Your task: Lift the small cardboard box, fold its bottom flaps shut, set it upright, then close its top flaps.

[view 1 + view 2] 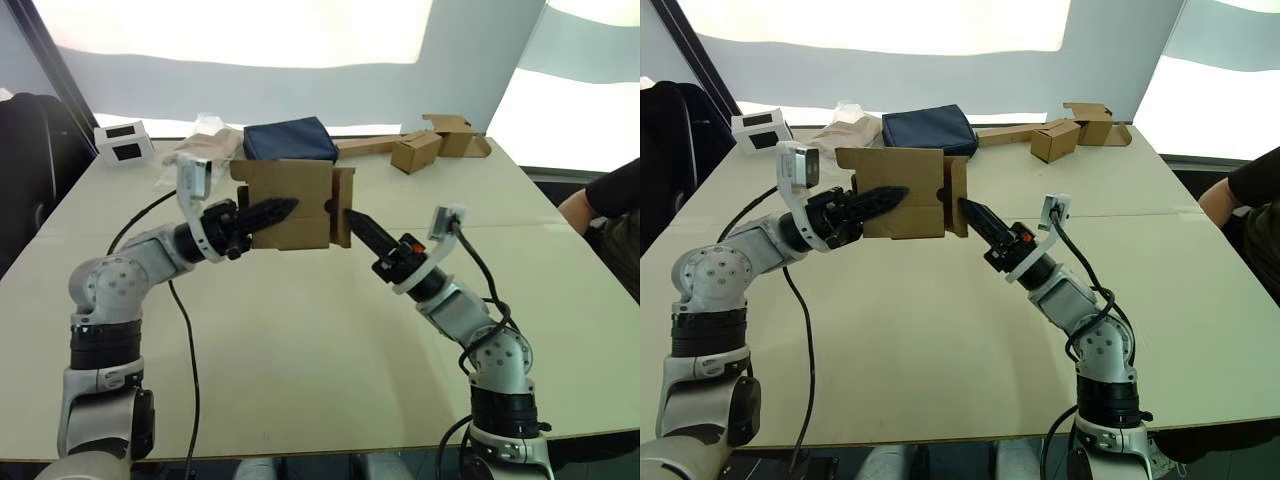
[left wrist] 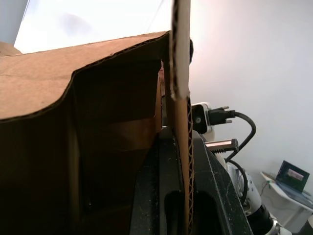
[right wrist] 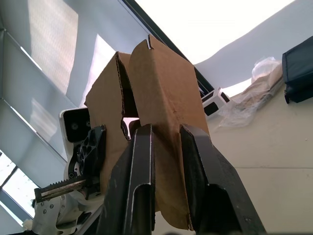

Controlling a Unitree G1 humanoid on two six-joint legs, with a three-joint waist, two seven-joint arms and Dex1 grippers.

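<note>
I am holding the small cardboard box (image 1: 290, 203) in the air above the table (image 1: 300, 340), between my two arms. No print, label or writing is showing on its brown walls. My left gripper (image 1: 280, 211) is closing on one cardboard wall of the box: in the left wrist view the corrugated edge of this panel (image 2: 183, 161) is standing between my two black fingers. My right gripper (image 1: 352, 217) is still part open around a flap (image 1: 343, 206) at the right side of the box; in the right wrist view this panel (image 3: 164, 117) is passing between my two fingers (image 3: 139, 181). The flaps on that side are standing partly out from the box, not flat against it.

Under the box the pale table surface is free, and there is wide open room toward me. Behind the box, at the far side of the table, a dark blue bag (image 1: 290, 139) is lying close. To the right of it, smaller tan boxes (image 1: 437, 140) are sitting on a flat cardboard strip near the far edge. At the far left corner a white box (image 1: 122, 142) with dark windows is standing, and beside it a clear plastic wrapping (image 1: 200, 143). I cannot tell what is inside any of them. A person's arm (image 1: 600, 200) is showing at the right edge of the table.
</note>
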